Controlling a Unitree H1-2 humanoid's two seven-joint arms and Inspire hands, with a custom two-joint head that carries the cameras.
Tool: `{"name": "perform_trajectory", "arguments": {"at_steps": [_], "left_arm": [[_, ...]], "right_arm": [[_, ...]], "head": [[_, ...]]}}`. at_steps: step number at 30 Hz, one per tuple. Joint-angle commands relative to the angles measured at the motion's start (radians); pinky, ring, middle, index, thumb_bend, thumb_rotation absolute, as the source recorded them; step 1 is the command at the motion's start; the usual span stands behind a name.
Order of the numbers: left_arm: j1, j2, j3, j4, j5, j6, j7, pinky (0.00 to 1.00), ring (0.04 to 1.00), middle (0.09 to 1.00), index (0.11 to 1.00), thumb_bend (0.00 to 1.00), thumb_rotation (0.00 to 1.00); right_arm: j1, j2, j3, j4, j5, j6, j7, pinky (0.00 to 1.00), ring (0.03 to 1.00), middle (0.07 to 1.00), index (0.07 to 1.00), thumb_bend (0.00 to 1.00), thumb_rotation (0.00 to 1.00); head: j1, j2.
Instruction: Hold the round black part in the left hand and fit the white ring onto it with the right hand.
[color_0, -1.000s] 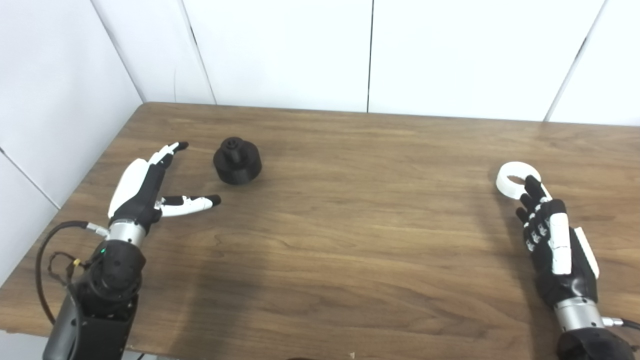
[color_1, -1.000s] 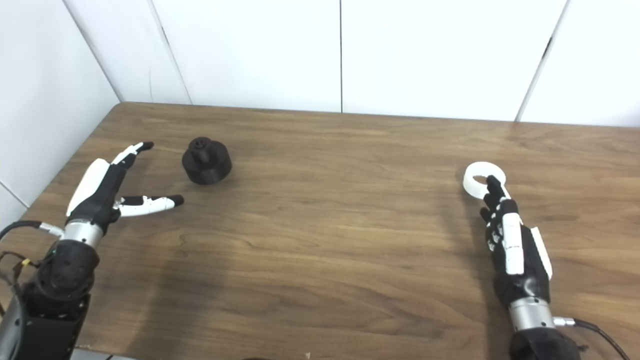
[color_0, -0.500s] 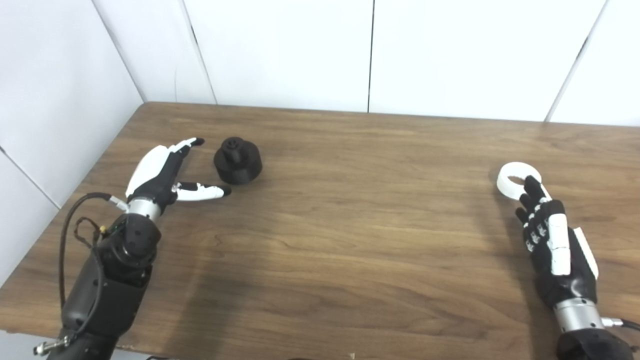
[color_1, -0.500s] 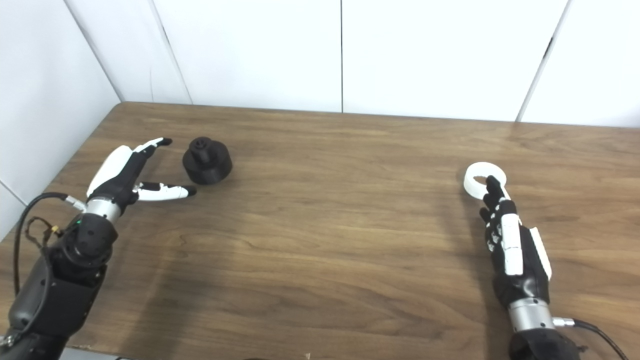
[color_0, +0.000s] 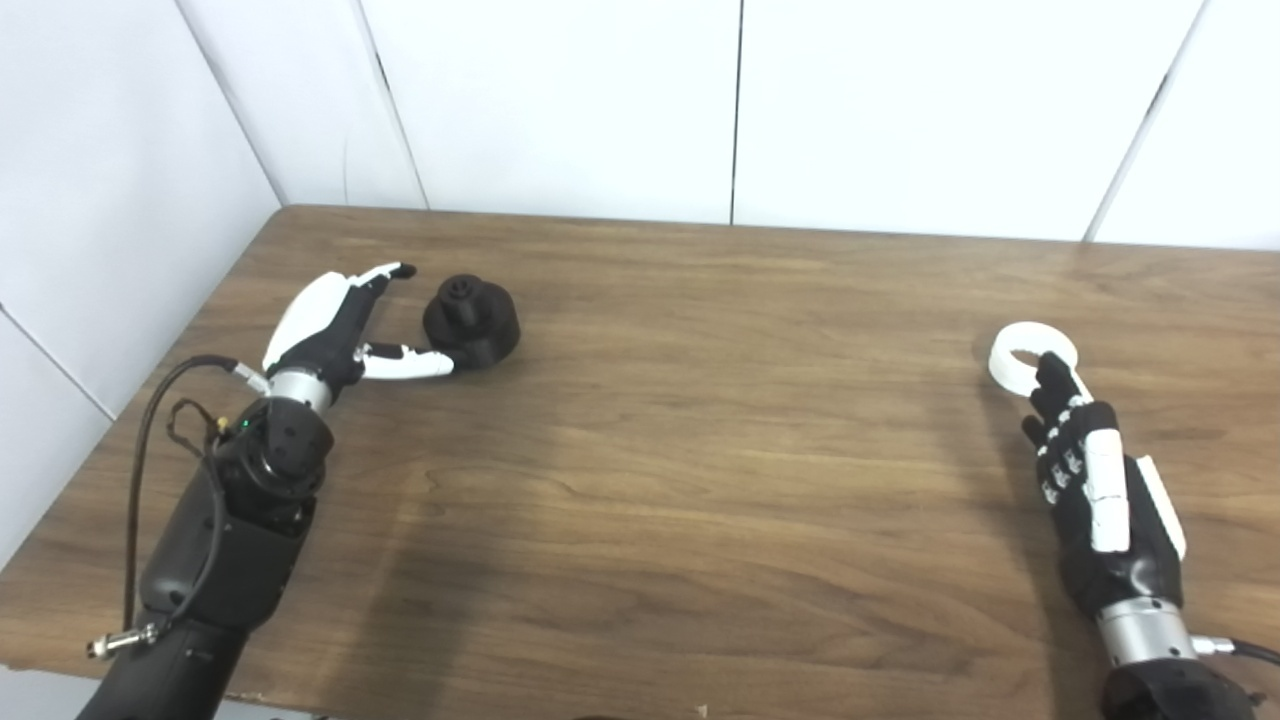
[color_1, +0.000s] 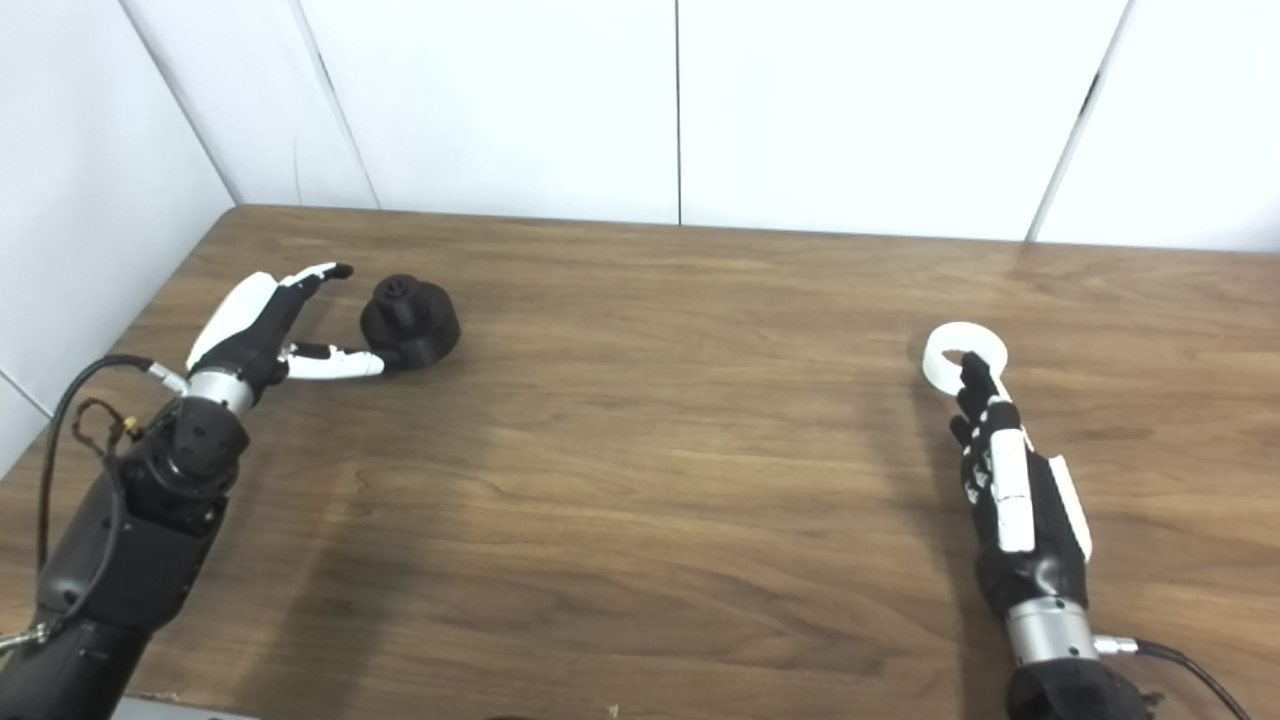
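The round black part (color_0: 471, 322) stands on the wooden table (color_0: 700, 420) at the far left, with a small knob on top. My left hand (color_0: 335, 325) is open just left of it, fingers above and thumb reaching its near side; the thumb tip looks to touch it. The white ring (color_0: 1030, 355) lies flat on the table at the right. My right hand (color_0: 1090, 480) is open just this side of the ring, its fingertips (color_0: 1045, 372) overlapping the ring's near edge. It holds nothing.
White wall panels (color_0: 560, 100) stand behind the table and along its left side. The table's near edge runs along the bottom of the picture. A black cable (color_0: 150, 430) loops beside my left forearm.
My left hand has moved forward and right, from well short of the black part to right beside it. My right hand and the ring have hardly moved.
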Motion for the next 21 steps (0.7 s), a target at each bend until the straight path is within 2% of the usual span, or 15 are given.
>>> {"name": "perform_trajectory", "arguments": {"at_steps": [1, 5, 21], "left_arm": [[-0.063, 0.036, -0.003, 0.01, 0.016, -0.017, 0.014, 0.89, 0.988, 0.96, 0.89, 0.91, 0.33], [-0.078, 0.037, -0.017, 0.028, 0.016, -0.024, 0.014, 0.89, 0.986, 0.954, 0.89, 0.91, 0.33], [-0.124, 0.037, -0.067, 0.07, 0.017, 0.015, -0.021, 0.87, 0.991, 0.96, 0.875, 0.93, 0.34]], "right_arm": [[-0.006, 0.008, 0.002, -0.022, 0.004, -0.033, -0.003, 1.0, 1.0, 0.989, 0.958, 0.52, 1.0], [-0.001, 0.005, -0.001, -0.024, 0.001, -0.031, -0.004, 1.0, 1.0, 0.988, 0.958, 0.52, 1.0], [0.006, -0.001, -0.007, -0.041, 0.009, -0.025, 0.0, 1.0, 1.0, 0.993, 0.959, 0.52, 1.0]], "head": [[-0.001, 0.001], [-0.002, 0.001], [-0.005, 0.008]]}}
